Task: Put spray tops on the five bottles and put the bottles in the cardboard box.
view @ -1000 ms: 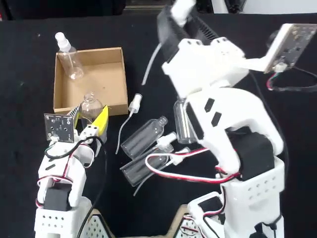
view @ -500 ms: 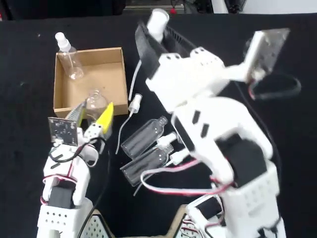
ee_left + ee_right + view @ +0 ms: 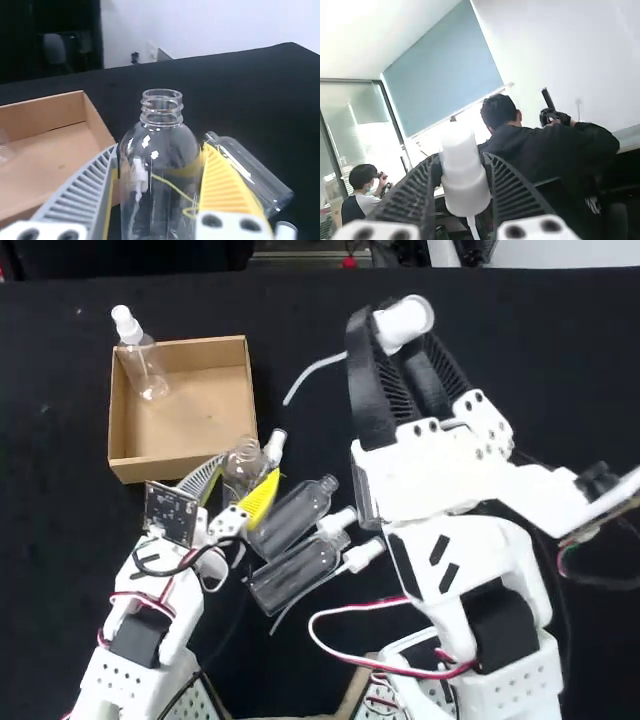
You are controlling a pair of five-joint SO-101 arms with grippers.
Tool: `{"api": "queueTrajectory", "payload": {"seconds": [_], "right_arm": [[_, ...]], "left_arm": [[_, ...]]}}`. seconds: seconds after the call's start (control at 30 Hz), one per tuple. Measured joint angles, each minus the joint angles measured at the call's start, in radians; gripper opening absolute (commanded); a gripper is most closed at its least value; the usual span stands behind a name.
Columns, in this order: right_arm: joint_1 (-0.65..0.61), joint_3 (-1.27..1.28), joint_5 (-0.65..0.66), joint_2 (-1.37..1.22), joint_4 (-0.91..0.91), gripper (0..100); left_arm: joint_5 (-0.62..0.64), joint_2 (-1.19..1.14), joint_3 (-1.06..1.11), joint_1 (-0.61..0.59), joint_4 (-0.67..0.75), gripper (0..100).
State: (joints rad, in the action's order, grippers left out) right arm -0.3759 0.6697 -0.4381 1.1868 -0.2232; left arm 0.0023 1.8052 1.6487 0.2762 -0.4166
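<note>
My left gripper (image 3: 238,472) is shut on a clear open-necked bottle (image 3: 243,458) (image 3: 159,165), held upright just off the near right corner of the cardboard box (image 3: 180,412). My right gripper (image 3: 400,335) (image 3: 462,175), raised high with its black ribbed fingers pointing up, is shut on a white spray top (image 3: 403,313) (image 3: 461,172) whose thin tube (image 3: 310,375) hangs down. One capped bottle (image 3: 140,358) leans in the box's far left corner. Two clear bottles (image 3: 292,512) (image 3: 297,573) lie on the table between the arms, and a loose spray top (image 3: 271,447) lies beside the held bottle.
A black cloth covers the table (image 3: 540,360). More white spray tops (image 3: 340,522) (image 3: 365,553) lie by the two lying bottles. Another clear bottle (image 3: 362,495) is partly hidden behind the right arm's white body (image 3: 460,500).
My left gripper carried its bottle right, from the box's front wall to beside the loose spray top. My right arm swung its spray top left, then back right and nearer.
</note>
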Motion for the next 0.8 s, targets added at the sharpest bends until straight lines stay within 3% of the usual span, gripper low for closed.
{"api": "queueTrajectory", "payload": {"seconds": [0.33, 0.47, 0.8], "right_arm": [[-0.025, 0.008, 0.0, 0.003, 0.026, 1.5], [-0.026, -0.018, 0.0, -0.132, 0.014, 1.5], [-0.025, -0.258, 0.0, -0.29, -0.316, 1.5]], "left_arm": [[0.0, 0.0, 0.0, 0.078, 0.0, 9], [0.0, 0.0, 0.0, 0.078, 0.0, 9], [0.0, -0.002, 0.02, 0.08, 0.018, 8]]}}
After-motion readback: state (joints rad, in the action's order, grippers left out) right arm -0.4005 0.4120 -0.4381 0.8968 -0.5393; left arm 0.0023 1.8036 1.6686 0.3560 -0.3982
